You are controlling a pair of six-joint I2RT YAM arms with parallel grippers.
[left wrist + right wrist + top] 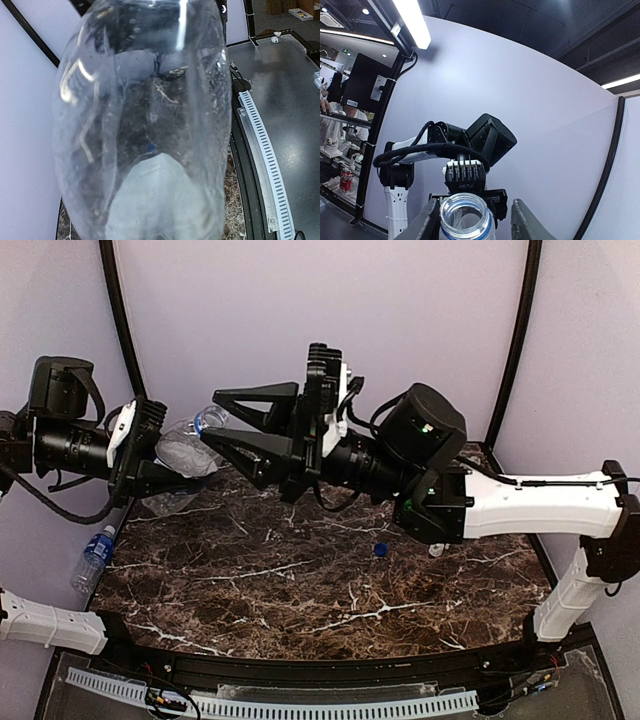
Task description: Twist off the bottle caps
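Note:
My left gripper [180,465] is shut on a clear unlabelled bottle [186,446] and holds it in the air at the table's far left. The bottle fills the left wrist view [145,125] and hides the fingers. Its neck [210,420] has a blue ring and points at my right gripper [210,417]. That gripper is open, with one finger on each side of the neck. In the right wrist view the bottle's mouth [465,212] is open, with no cap on it, between the spread fingers [525,222]. A blue cap [380,549] lies on the marble table.
A clear bottle with a blue label [92,558] lies at the table's left edge. The held bottle's lower end shows under the left gripper. A small white cap [437,551] sits by the right arm. The table's black frame [330,675] runs along the near edge.

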